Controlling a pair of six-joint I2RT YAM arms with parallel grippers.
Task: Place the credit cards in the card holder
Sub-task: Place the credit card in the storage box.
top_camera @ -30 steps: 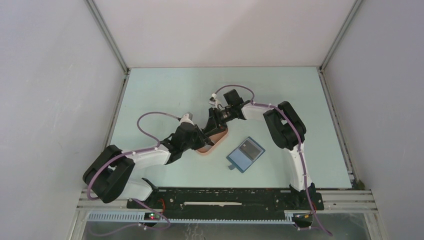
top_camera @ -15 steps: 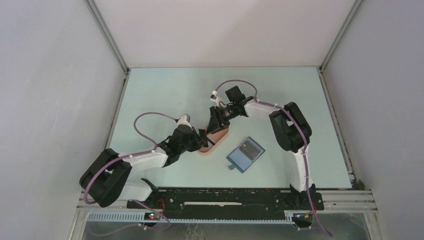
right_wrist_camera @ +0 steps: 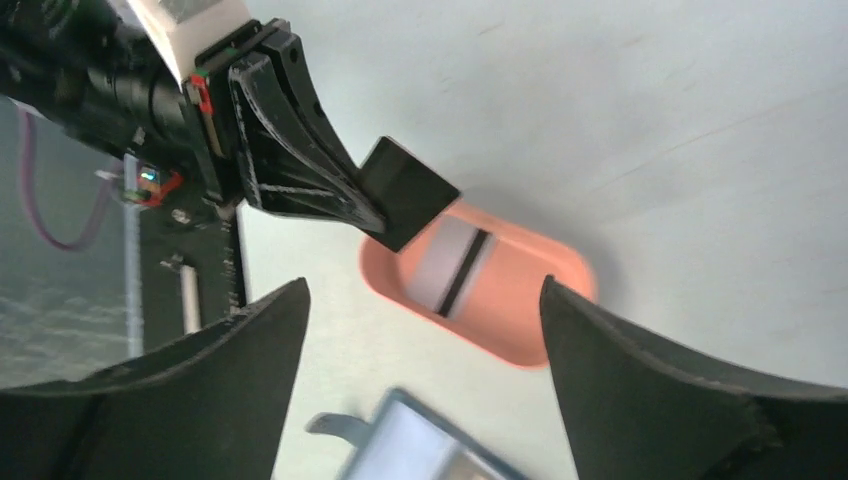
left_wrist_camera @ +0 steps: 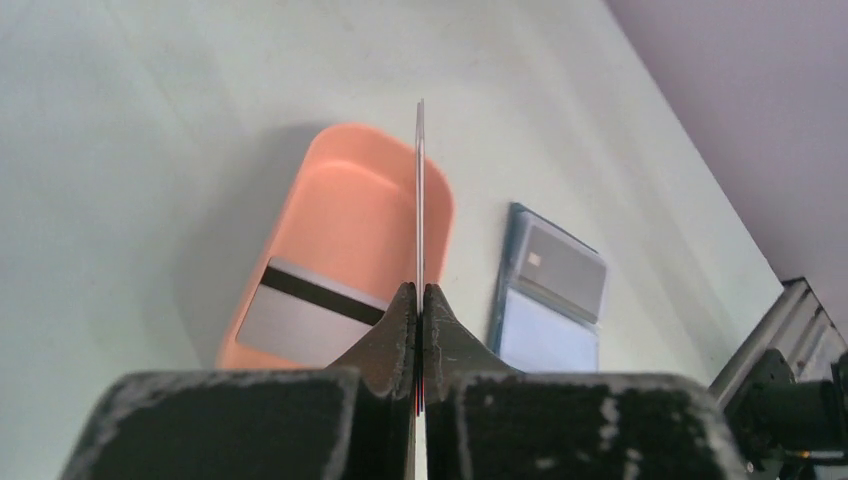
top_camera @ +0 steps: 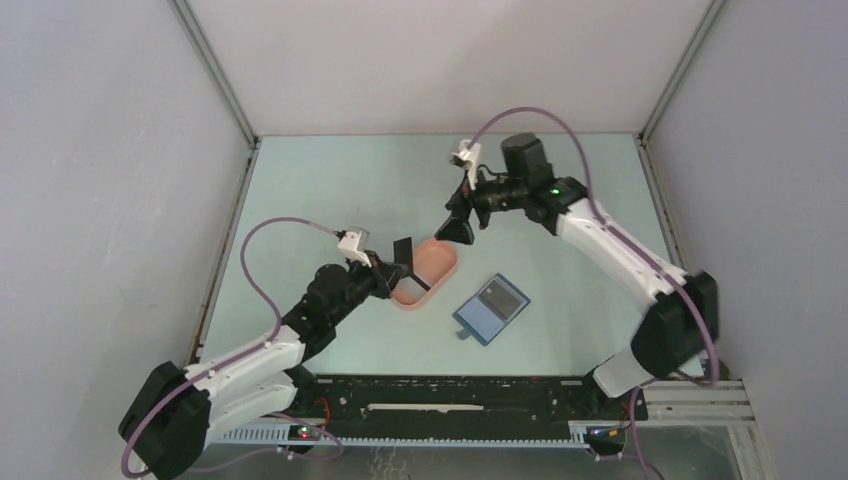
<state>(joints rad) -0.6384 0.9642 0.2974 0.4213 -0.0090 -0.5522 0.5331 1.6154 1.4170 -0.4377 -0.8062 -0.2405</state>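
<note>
My left gripper [top_camera: 392, 264] is shut on a black credit card [top_camera: 402, 249], held on edge above the near end of the pink tray [top_camera: 440, 262]. In the left wrist view the card [left_wrist_camera: 420, 190] shows edge-on between the shut fingers [left_wrist_camera: 395, 335]. A second card [left_wrist_camera: 300, 318], grey with a black stripe, lies in the tray [left_wrist_camera: 350, 190]. The blue card holder [top_camera: 490, 308] lies open on the table right of the tray, grey pockets up. My right gripper [top_camera: 458, 226] is open and empty, raised behind the tray. Its view shows the held card [right_wrist_camera: 410, 195], the tray [right_wrist_camera: 530, 310] and the holder [right_wrist_camera: 420, 450].
The light green table [top_camera: 330, 180] is walled by grey panels on the left, back and right. The arm bases and a black rail [top_camera: 440, 395] run along the near edge. Purple cables loop over both arms.
The right arm has lifted and pulled back to the right, away from the tray, gripper open. The left arm has drawn back and raised the black card.
</note>
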